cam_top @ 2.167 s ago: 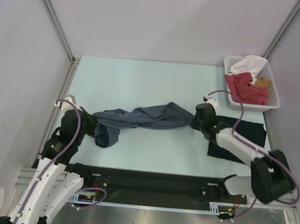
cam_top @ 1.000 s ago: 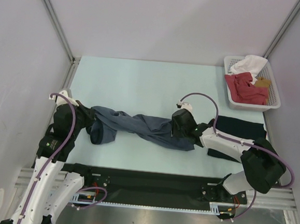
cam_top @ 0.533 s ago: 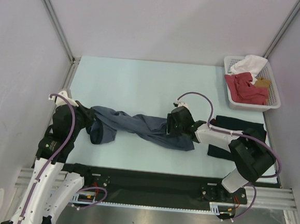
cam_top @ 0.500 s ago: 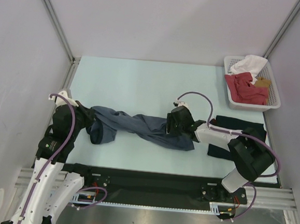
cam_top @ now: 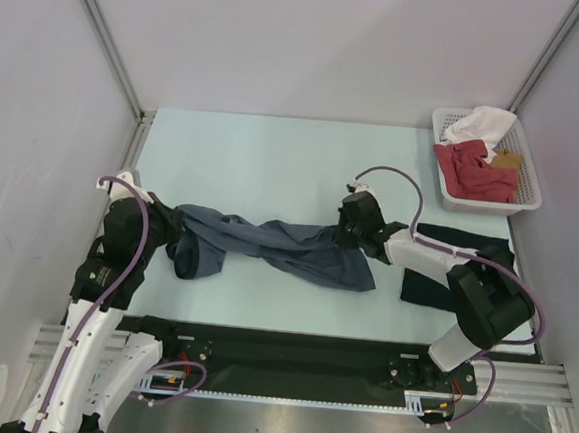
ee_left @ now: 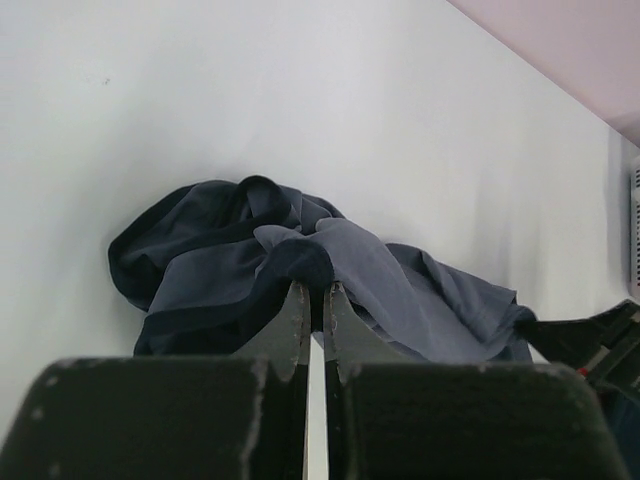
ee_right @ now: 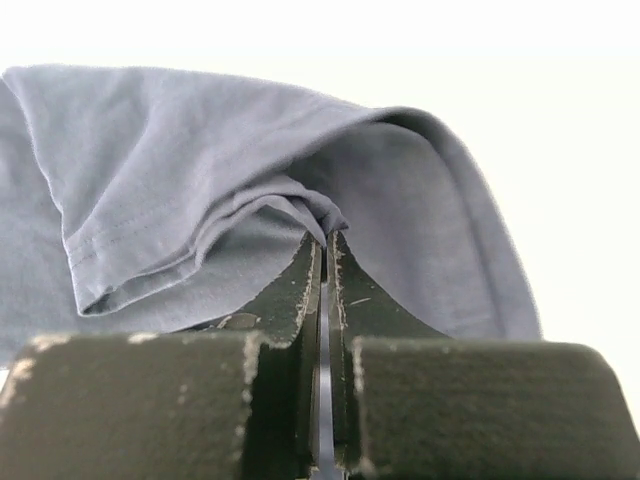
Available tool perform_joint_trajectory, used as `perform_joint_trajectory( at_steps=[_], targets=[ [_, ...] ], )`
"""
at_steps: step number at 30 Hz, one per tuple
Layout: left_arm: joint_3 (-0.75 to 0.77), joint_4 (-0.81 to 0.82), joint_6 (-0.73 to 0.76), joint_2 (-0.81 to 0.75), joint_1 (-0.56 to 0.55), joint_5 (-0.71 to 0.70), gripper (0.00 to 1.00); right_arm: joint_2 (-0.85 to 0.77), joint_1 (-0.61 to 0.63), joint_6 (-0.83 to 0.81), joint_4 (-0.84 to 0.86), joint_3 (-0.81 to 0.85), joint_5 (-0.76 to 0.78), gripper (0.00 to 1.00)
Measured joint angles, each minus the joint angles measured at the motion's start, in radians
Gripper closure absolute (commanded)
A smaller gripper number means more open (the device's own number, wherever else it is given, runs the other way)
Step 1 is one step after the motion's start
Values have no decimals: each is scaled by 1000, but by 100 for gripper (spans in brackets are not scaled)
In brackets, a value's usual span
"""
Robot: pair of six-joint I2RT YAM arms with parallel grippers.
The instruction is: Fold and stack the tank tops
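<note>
A slate-blue tank top point(cam_top: 267, 245) lies twisted across the middle of the table, stretched between my two grippers. My left gripper point(cam_top: 171, 229) is shut on its left end, where a dark-trimmed fold point(ee_left: 300, 262) is pinched between the fingers. My right gripper point(cam_top: 349, 229) is shut on a fold of the same slate-blue tank top point(ee_right: 250, 190) at its right end. A dark navy tank top point(cam_top: 461, 265) lies folded flat at the right, partly under my right arm. My left gripper point(ee_left: 312, 288) and right gripper point(ee_right: 326, 240) both have cloth at their tips.
A white basket point(cam_top: 529, 200) at the far right corner holds a red garment point(cam_top: 474, 171) and a white garment point(cam_top: 482, 123). Grey walls with metal posts stand on the left, back and right. A black rail point(cam_top: 288, 362) runs along the near edge.
My right gripper has shifted down and to the left and has shut on a fold of the slate-blue tank top. The left gripper has kept its hold and barely moved.
</note>
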Motion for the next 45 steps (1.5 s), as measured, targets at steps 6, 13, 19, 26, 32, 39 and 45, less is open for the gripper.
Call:
perform_joint_trajectory(
  at_steps=[6,13,19,26,32,39,45],
  targets=[
    [87,-36,27,51,0,-11,100,-148,-124,-23,-106,82,-39,100],
    [259,-85,78,154,1,-6,100,-287,-267,-39,-239,298,-126,100],
    [424,-108,114,288,2,28,100,-284,-399,-30,-371,494,-243,100],
    [742,-153,121,536,39,61,100,-95,-447,1,-499,902,-328,100],
    [1006,-191,143,640,60,59,100,-80,-451,12,-555,1068,-331,100],
    [970,-120,200,309,60,130,100,-510,-448,-14,-462,829,-357,100],
    [893,-39,214,-56,60,227,100,-943,-448,-45,-399,734,-423,100]
  ],
)
